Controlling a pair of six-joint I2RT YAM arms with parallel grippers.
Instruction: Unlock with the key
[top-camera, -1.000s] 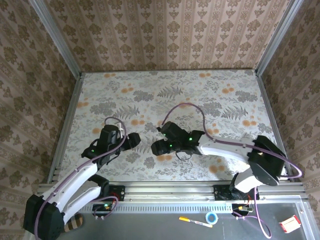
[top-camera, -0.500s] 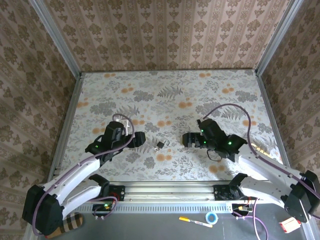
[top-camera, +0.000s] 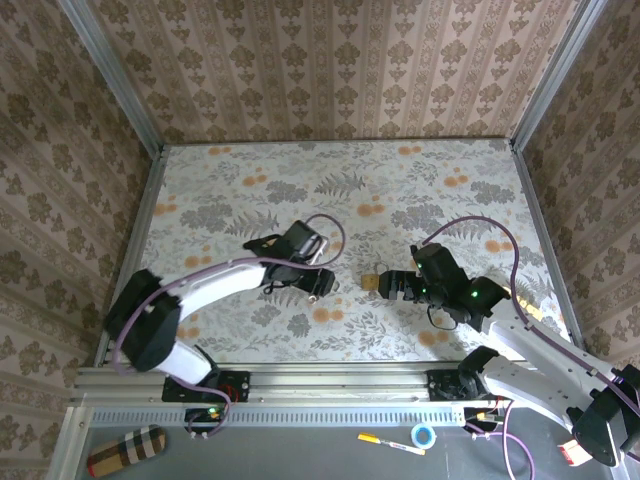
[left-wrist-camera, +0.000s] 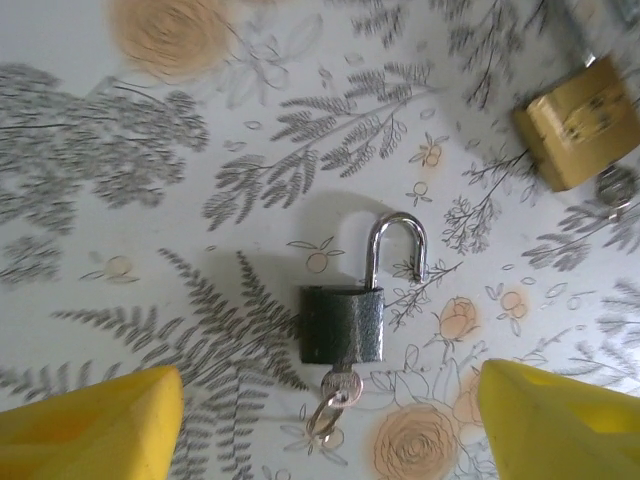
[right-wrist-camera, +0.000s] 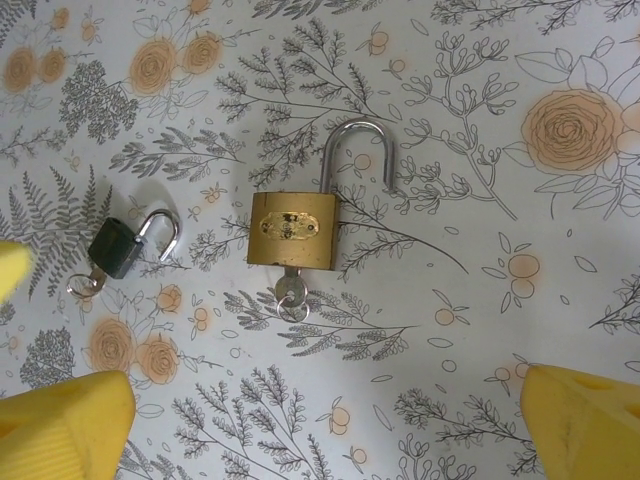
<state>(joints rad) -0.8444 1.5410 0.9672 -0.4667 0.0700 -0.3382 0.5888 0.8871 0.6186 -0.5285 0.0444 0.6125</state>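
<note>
On the floral counter (top-camera: 250, 180), a brass padlock (right-wrist-camera: 292, 230) lies flat, shackle sprung, key (right-wrist-camera: 291, 293) in its keyhole.
Just left of it lies a smaller dark padlock (left-wrist-camera: 342, 325), likewise keyed and open; the left jaws and right jaws hang wide above, gripping nothing.

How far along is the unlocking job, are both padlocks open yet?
Done: the dark padlock and the brass padlock both lie with shackles sprung open, keys in their keyholes. In hand: nothing; the left gripper and right gripper hover open above them. Left: apparently nothing, except perhaps pulling the arms away.
</note>
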